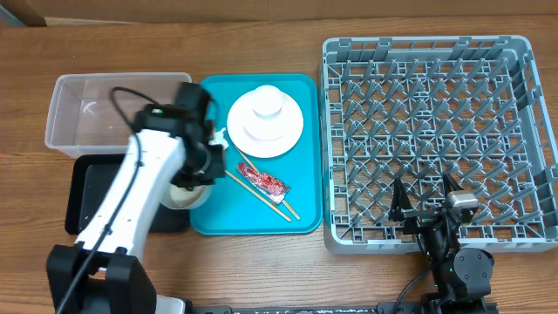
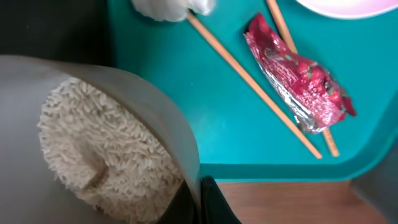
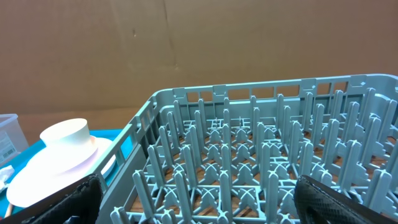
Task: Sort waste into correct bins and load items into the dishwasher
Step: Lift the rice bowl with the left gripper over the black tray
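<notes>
My left gripper (image 1: 193, 179) is shut on the rim of a white bowl (image 1: 185, 195) holding rice (image 2: 99, 149). Its fingertips (image 2: 208, 202) pinch the bowl's wall (image 2: 158, 102) at the teal tray's left edge, beside the black tray (image 1: 87, 196). A red wrapper (image 1: 261, 179) lies across the chopsticks (image 1: 266, 196) on the teal tray, and a white napkin (image 1: 218, 138) lies near them. The white plate (image 1: 266, 131) carries a white cup (image 1: 266, 103). My right gripper (image 1: 427, 205) stands open and empty over the front of the grey dish rack (image 1: 436, 87).
The clear tub (image 1: 113, 109) stands at the back left, behind the black tray. The teal tray (image 1: 305, 209) sits between the bins and the rack. My left arm (image 1: 122, 201) crosses over the black tray. Bare wooden table (image 1: 261, 270) runs along the front.
</notes>
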`<move>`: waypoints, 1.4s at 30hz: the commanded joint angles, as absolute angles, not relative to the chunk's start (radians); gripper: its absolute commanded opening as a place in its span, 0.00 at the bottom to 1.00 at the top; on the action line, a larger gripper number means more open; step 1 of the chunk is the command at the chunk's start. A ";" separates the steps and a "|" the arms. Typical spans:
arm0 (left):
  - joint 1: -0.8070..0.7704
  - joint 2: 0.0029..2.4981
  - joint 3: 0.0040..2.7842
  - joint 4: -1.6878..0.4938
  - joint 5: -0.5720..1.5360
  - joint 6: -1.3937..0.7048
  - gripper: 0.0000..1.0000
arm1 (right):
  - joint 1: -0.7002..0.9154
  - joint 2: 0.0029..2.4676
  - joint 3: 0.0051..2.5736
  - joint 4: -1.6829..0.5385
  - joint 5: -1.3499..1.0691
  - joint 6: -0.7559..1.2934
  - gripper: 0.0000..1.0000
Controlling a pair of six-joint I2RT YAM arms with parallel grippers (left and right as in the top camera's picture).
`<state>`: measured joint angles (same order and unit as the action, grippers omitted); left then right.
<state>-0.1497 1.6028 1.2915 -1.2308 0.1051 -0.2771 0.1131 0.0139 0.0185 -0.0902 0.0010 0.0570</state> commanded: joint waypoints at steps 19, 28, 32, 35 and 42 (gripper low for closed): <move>0.604 1.570 1.156 -1.232 1.079 0.353 0.04 | 0.118 0.004 0.008 -0.084 0.006 0.064 1.00; 0.781 1.571 1.025 -1.155 1.270 0.472 0.04 | 0.118 0.004 0.008 -0.084 0.006 0.064 1.00; 0.846 1.571 0.986 -1.129 1.333 0.472 0.04 | 0.119 0.004 0.008 -0.084 0.006 0.064 1.00; 0.881 1.572 0.982 -1.121 1.336 0.471 0.04 | 0.118 0.004 0.008 -0.084 0.006 0.064 1.00; 0.899 1.584 0.982 -1.098 1.379 0.466 0.04 | 0.118 0.004 0.008 -0.084 0.006 0.064 1.00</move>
